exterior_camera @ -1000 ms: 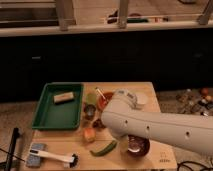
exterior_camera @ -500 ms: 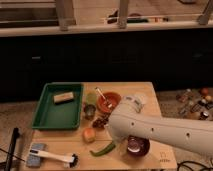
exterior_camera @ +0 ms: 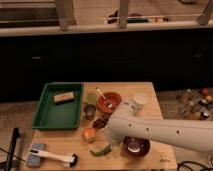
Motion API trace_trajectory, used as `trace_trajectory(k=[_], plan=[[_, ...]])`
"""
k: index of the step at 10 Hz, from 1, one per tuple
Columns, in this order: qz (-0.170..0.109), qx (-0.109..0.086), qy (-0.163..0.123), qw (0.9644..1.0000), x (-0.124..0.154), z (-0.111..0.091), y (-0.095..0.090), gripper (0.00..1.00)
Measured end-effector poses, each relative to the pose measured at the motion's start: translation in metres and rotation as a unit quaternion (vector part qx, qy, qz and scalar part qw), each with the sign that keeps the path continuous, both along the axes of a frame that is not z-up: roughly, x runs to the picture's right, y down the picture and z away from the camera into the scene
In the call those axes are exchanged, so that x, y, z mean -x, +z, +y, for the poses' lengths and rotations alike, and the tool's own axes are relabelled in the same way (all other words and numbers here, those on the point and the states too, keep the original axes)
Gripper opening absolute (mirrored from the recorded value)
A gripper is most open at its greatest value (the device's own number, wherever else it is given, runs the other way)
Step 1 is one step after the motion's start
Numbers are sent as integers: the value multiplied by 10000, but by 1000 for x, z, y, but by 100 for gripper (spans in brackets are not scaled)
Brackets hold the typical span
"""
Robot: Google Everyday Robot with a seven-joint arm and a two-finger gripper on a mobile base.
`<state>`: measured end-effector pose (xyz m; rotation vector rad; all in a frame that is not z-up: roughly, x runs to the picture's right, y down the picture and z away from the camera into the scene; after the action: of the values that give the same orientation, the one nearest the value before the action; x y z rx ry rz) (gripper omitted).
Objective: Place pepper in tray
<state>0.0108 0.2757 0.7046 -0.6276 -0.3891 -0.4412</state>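
Note:
The pepper (exterior_camera: pixel 101 150), slim, curved and green, lies on the wooden table near its front edge, pointing left. The green tray (exterior_camera: pixel 46 116) stands at the table's left and holds a tan block (exterior_camera: pixel 64 97). My white arm reaches in from the right, and my gripper (exterior_camera: pixel 114 144) hangs down at its end, right beside the pepper's right end and about a hand's width above the table. The arm hides most of the gripper.
A round orange-red fruit (exterior_camera: pixel 89 134) lies just left of the gripper. A dark bowl (exterior_camera: pixel 136 145) sits to its right. Behind are an orange bowl with a spoon (exterior_camera: pixel 109 102), a tin can (exterior_camera: pixel 90 110) and a white cup (exterior_camera: pixel 140 99). A brush (exterior_camera: pixel 54 156) and a sponge (exterior_camera: pixel 35 155) lie front left.
My arm has come almost straight down, so the gripper now sits by the pepper. The orange bowl is uncovered. The pepper has not moved.

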Motion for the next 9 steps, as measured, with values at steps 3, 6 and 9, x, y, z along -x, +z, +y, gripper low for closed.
trace_trajectory(k=[3,6,9], plan=[[-172,50,71,9998,11,20,17,80],[-317,202,190,9991,11,35,31,80],[-372,369,298,9982,6,42,40,79]])
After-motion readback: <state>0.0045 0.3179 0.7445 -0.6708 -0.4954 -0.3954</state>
